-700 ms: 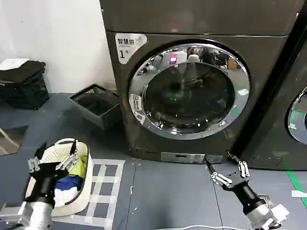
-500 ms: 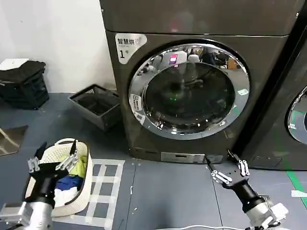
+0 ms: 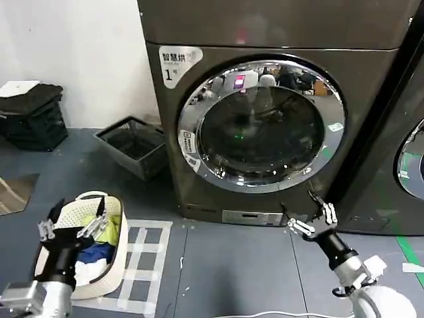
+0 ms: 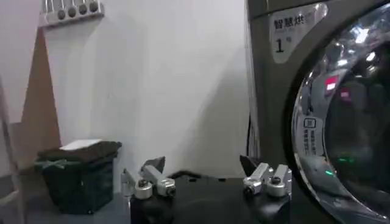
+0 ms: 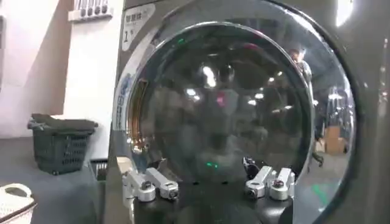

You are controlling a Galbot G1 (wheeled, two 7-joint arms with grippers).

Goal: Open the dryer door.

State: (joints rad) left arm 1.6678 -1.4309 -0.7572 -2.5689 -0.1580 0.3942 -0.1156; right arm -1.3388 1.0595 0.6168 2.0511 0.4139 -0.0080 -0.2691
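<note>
The dryer door [image 3: 262,126] is a large round porthole with a wide chrome rim and dark glass, shut flush on the grey machine front. In the right wrist view the dryer door [image 5: 225,103] looms close ahead. My right gripper [image 3: 309,216] is open, low in front of the machine's lower right corner, just below the door rim and not touching it; its fingers [image 5: 152,184] are spread wide. My left gripper [image 3: 74,218] hangs open over the white basket at the lower left, far from the door; the door rim [image 4: 317,131] edges its wrist view.
A white laundry basket [image 3: 112,255] with clothes sits on the floor at lower left. A dark crate [image 3: 132,146] lies beside the machine, a black bin [image 3: 32,119] by the wall. A neighbouring dark machine [image 3: 397,152] stands at right. White tape marks [image 3: 142,265] cross the floor.
My right gripper has risen and moved forward toward the lower right of the door rim. The left arm has stayed in place over the basket.
</note>
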